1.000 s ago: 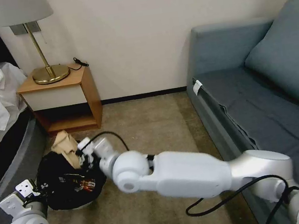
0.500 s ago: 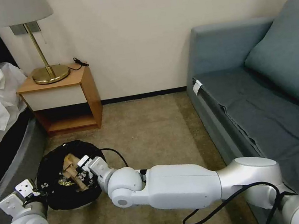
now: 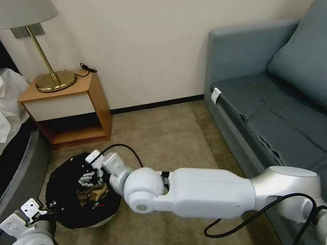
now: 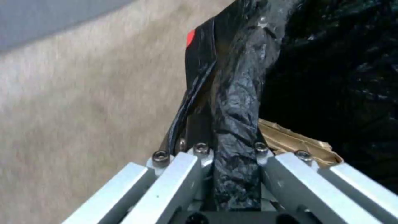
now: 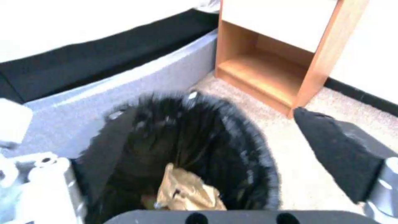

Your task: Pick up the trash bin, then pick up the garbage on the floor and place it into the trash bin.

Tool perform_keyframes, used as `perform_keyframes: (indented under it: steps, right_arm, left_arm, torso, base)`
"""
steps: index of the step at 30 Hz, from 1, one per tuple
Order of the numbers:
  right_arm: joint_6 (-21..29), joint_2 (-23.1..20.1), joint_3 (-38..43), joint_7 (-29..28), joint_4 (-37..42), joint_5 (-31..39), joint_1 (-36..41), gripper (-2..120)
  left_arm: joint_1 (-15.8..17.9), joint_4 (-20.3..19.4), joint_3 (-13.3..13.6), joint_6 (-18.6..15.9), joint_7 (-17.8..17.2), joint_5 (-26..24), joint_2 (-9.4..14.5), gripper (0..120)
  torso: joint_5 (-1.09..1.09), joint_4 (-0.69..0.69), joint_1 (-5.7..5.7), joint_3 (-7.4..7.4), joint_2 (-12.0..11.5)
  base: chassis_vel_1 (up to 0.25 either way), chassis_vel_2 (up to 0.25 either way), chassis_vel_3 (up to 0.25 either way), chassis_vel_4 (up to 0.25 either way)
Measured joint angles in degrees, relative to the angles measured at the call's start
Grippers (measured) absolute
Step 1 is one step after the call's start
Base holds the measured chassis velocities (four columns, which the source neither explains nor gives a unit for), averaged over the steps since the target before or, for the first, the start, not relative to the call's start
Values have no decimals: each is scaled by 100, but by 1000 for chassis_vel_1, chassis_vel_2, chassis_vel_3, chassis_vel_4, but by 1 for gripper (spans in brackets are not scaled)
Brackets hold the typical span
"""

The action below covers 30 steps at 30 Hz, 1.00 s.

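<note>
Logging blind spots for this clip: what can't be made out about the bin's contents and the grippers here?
- Trash bin contents, head view: the right gripper covers part of the opening; only crumpled brown paper is identifiable.
- Right wrist view: motion blur smears the liner rim; the bin's near side is cut off.
- Left gripper, left wrist view: its clamped fingers hide the rim beneath.

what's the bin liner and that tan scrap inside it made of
Trash bin liner: thin black plastic film, glossy, crinkled, bunched at the rim in the left hand. Tan scrap: apparently crumpled brown paper, matte with sharp creases.
</note>
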<state>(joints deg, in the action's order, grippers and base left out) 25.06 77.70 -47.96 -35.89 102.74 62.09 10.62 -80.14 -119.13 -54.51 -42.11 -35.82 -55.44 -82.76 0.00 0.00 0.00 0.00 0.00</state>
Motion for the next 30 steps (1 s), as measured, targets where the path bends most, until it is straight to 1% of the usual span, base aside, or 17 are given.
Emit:
perform_keyframes:
  steps: [1,2,4,5,8,10,14,22,23,24,25,29,30]
  right_arm:
    - [2,-28,16,-1,39,0,2,99]
    - [2,-28,16,-1,39,0,2,99]
    - [5,-104,48,-9,120,-2,44,100]
    - [5,-104,48,-9,120,-2,44,100]
    - [4,-200,93,-18,187,-66,147,100]
    - [3,-212,100,-18,194,-74,159,100]
    - [-3,-307,165,-16,236,-125,269,100]
    - [-25,-358,226,0,237,-203,384,100]
    - [-27,-366,232,2,237,-209,399,100]
    - [-31,-385,251,9,237,-228,427,100]
    - [-31,-385,251,9,237,-228,427,100]
    - [-38,-435,291,15,248,-247,480,100]
    - [-38,-435,291,15,248,-247,480,100]
  left_arm:
    - [28,74,11,0,-105,-142,14,2]
    - [28,74,11,0,-105,-142,14,2]
    - [109,269,49,-2,-241,-295,44,2]
    - [109,269,49,-2,-241,-295,44,2]
    - [195,609,125,-2,-273,-234,65,2]
    - [200,644,135,-2,-272,-218,65,2]
    - [240,858,206,-2,-236,-68,44,2]
    - [269,897,232,0,-150,54,46,2]
    - [259,882,235,0,-108,89,50,5]
    - [224,852,237,-1,12,240,55,12]
    - [224,852,237,-1,12,240,55,12]
    - [56,684,229,-3,509,688,52,30]
    - [56,684,229,-3,509,688,52,30]
  torso:
    - [0,1,0,0,0]
    - [0,1,0,0,0]
    - [0,-1,0,0,0]
    - [0,-1,0,0,0]
    - [0,0,0,0,0]
    - [-1,0,0,0,0]
    - [0,0,0,0,0]
    - [1,1,0,0,0]
    - [0,0,0,0,0]
    - [-1,0,0,0,0]
    - [-1,0,0,0,0]
    - [-1,0,0,0,0]
    - [-1,0,0,0,0]
  base:
    - [0,0,0,0]
    - [0,0,0,0]
    - [0,0,0,0]
    - [0,0,0,0]
    - [0,0,0,0]
    - [0,0,0,0]
    - [0,0,0,0]
    - [0,0,0,0]
    - [0,0,0,0]
    - [0,0,0,0]
    - [0,0,0,0]
    - [0,0,0,0]
    - [0,0,0,0]
